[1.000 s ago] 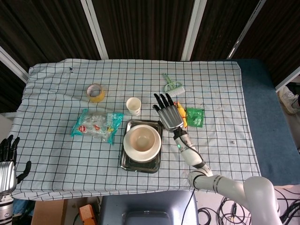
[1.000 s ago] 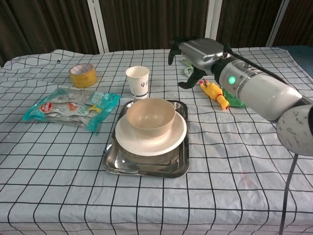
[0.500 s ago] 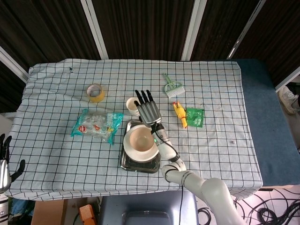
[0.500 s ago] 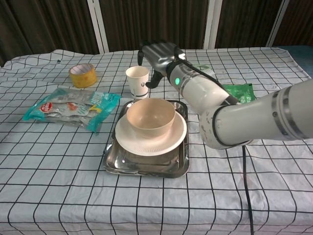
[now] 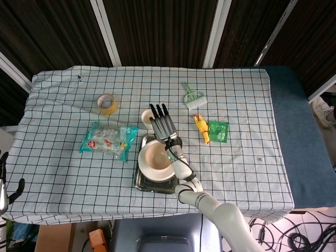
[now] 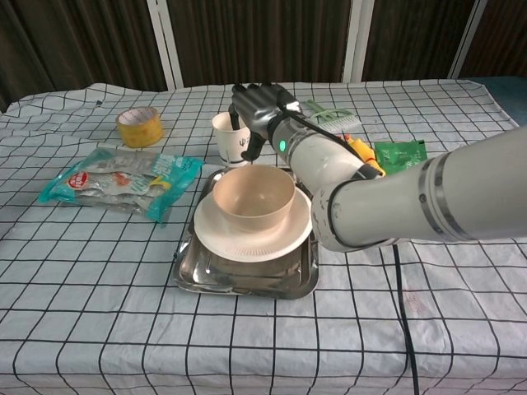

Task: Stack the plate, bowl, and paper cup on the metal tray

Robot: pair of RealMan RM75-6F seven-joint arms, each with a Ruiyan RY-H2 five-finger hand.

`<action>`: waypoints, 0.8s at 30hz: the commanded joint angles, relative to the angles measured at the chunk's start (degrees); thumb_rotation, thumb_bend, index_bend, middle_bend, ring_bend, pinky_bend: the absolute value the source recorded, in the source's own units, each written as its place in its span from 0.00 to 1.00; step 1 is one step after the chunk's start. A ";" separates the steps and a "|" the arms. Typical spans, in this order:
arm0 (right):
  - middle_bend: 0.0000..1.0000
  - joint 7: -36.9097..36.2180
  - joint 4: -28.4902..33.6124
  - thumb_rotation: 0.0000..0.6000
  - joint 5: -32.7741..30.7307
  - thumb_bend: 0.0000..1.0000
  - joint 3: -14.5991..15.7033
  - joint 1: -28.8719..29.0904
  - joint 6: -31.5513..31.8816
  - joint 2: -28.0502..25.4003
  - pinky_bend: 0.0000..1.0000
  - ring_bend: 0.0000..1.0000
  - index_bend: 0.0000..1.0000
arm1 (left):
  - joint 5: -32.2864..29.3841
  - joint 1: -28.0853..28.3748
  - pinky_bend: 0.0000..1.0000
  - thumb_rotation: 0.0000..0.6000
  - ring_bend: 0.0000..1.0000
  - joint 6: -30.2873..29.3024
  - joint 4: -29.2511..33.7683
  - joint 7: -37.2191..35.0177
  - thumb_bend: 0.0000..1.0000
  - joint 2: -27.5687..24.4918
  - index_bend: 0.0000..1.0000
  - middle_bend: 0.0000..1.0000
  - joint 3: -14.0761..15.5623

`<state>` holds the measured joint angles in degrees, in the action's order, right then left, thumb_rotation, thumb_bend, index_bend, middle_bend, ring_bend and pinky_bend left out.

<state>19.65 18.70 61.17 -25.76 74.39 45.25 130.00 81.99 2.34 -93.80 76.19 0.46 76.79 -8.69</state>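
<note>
Flanking round paper cup [image 6: 230, 137]: fingers [image 6: 247, 95]

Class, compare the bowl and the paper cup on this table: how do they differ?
The bowl is wide and low; the paper cup is narrow and tall. The bowl is beige, the cup white. The bowl sits on the plate in the metal tray; the cup stands on the cloth. Both are upright.
</note>
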 commanded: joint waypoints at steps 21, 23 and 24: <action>0.00 -0.05 -1.59 1.00 -2.90 0.43 3.07 0.03 2.04 0.01 0.00 0.00 0.65 | -0.11 -0.02 0.00 1.00 0.00 -0.21 -0.37 -0.02 0.36 0.00 0.00 0.00 -0.06; 0.00 -0.66 -1.58 1.00 -2.71 0.43 3.05 0.01 2.62 0.01 0.00 0.00 0.65 | -0.02 -0.03 0.00 1.00 0.00 -0.25 -0.36 0.01 0.36 -0.01 0.00 0.00 0.00; 0.00 -1.48 -1.54 1.00 -2.41 0.43 2.99 -0.05 3.49 0.01 0.00 0.00 0.65 | 0.13 -0.03 0.00 1.00 0.00 -0.29 -0.37 0.09 0.36 -0.02 0.00 0.00 0.09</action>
<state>19.03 17.12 58.44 -22.72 74.40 47.86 130.00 82.08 2.32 -94.07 75.83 0.52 76.78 -8.63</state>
